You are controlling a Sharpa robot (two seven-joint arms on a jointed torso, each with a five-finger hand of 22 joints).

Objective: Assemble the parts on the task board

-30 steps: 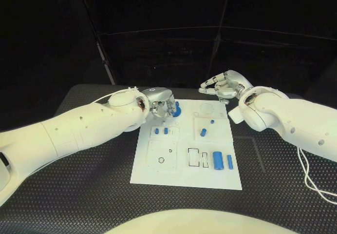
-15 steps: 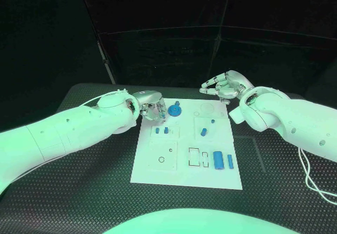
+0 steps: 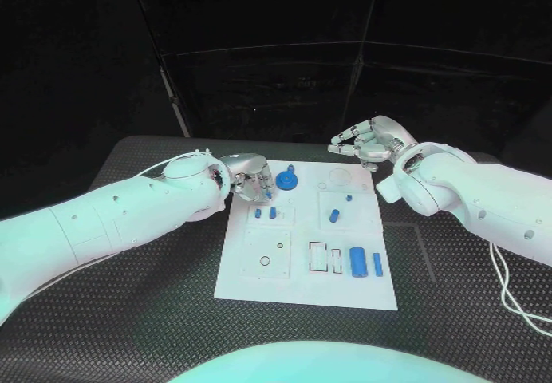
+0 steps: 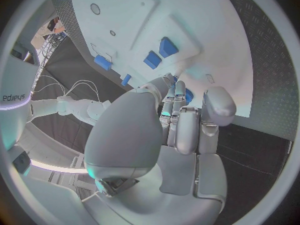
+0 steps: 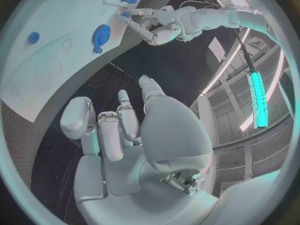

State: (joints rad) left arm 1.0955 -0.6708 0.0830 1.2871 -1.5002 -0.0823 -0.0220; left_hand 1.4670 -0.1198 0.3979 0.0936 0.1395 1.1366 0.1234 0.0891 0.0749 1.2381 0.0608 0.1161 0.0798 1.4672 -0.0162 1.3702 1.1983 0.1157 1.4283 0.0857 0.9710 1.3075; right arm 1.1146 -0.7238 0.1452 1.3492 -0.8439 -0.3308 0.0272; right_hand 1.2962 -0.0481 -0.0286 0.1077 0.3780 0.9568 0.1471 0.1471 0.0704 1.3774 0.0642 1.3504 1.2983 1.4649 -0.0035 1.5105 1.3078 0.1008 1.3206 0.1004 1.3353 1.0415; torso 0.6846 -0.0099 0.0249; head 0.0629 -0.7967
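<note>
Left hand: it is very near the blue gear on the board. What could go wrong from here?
1. The left hand hangs at the board's far left edge, fingers close to the blue gear; a small slip could knock the gear aside.
2. Two small blue parts lie just beside that hand; a sweep of it might scatter them.
3. The right hand hovers beyond the board's far edge, so it cannot steady the board if it is pushed.

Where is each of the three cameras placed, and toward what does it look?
Head view: from the robot's head, down on the task board; both arms enter, left hand, right hand.
Left wrist view: behind the left hand, facing the board.
Right wrist view: behind the right hand, facing the board's edge.
Shared: the blue gear shows in head and right wrist views.
</note>
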